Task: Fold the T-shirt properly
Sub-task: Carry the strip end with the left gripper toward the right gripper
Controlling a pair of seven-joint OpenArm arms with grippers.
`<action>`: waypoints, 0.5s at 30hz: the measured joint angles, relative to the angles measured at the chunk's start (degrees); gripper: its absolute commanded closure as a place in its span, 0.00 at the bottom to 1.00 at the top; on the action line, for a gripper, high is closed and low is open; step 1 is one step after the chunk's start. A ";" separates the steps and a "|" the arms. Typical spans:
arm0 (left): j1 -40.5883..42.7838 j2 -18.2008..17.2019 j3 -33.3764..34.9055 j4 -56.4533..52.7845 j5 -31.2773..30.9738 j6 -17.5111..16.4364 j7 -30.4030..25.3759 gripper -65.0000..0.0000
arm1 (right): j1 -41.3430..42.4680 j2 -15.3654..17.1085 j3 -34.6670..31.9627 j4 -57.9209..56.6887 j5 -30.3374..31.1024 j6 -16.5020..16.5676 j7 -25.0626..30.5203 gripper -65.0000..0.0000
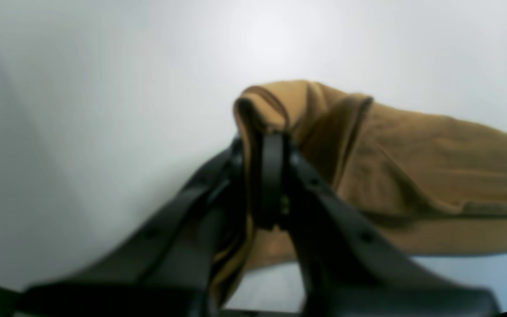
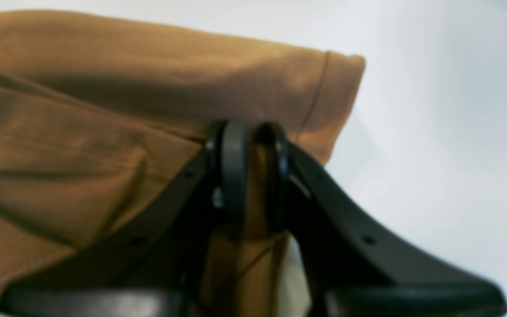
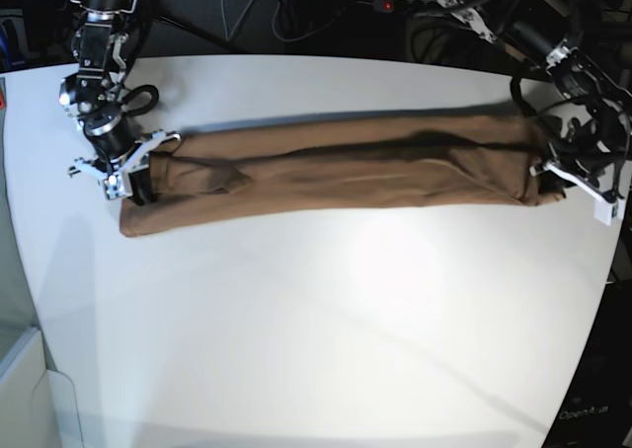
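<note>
From my left wrist, my left pincer (image 1: 271,176) is clamped on a bunched end of the shirt (image 1: 434,176), cloth pinched between the closed jaws and a fold spilling down beside them; the rest runs off to the right over the white tabletop (image 1: 104,110). From my right wrist, my right pincer (image 2: 253,167) grips the other end, a thick wad of cloth between the jaws, with a hemmed edge lying just beyond on the tabletop (image 2: 434,132). In the base view the shirt (image 3: 336,172) lies as 1 long narrow band across the far half of the tabletop (image 3: 326,320), my right pincer (image 3: 133,177) at its left end and my left pincer (image 3: 568,177) at its right end, well apart. I judge the lengthwise folds are done and the step in hand is bringing 1 end over to the other. To do it well, I should keep both grips firm, lift only enough to clear the cloth, hold light tension so the band does not sag or twist, and lay the ends edge to edge before letting go.
</note>
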 measured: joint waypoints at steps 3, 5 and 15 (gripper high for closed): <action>0.17 -1.86 0.02 -0.46 -6.21 -0.02 -0.46 0.96 | 0.02 0.00 -0.11 0.00 0.02 0.04 0.02 0.88; 0.96 -2.36 0.04 -0.94 -9.18 0.00 -0.81 0.96 | 0.07 0.02 -0.15 0.00 0.02 0.07 0.02 0.88; 2.21 1.11 2.91 -0.68 -13.27 0.00 -0.37 0.96 | 0.04 0.00 -0.37 0.00 0.02 -0.15 0.02 0.88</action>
